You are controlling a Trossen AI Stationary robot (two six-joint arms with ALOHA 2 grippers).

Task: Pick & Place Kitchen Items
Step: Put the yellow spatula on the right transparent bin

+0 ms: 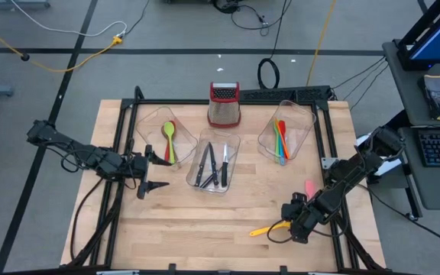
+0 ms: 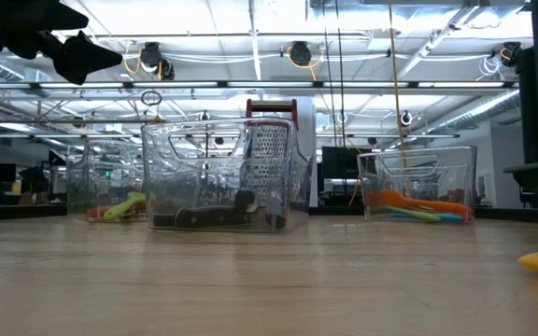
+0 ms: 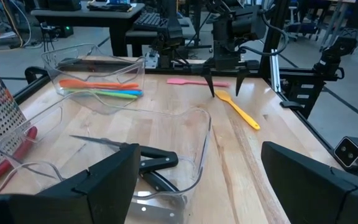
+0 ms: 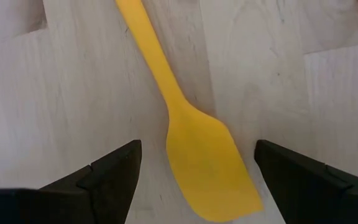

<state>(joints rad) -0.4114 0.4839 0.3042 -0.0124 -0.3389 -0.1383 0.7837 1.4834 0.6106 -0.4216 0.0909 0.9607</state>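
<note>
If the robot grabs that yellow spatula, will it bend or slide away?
The yellow spatula lies flat on the wooden table, so it probably won't roll. Its blade looks thin and rubbery, so it may flex a little when squeezed. It looks slim and light, so a nudge from the open right gripper poised above its blade could probably slide it across the smooth wood.

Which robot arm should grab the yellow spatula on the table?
The right one. The right gripper hangs open right over the yellow spatula, whose blade lies between its fingers. The left gripper, also open, is far across the table beside the knife tub.
</note>
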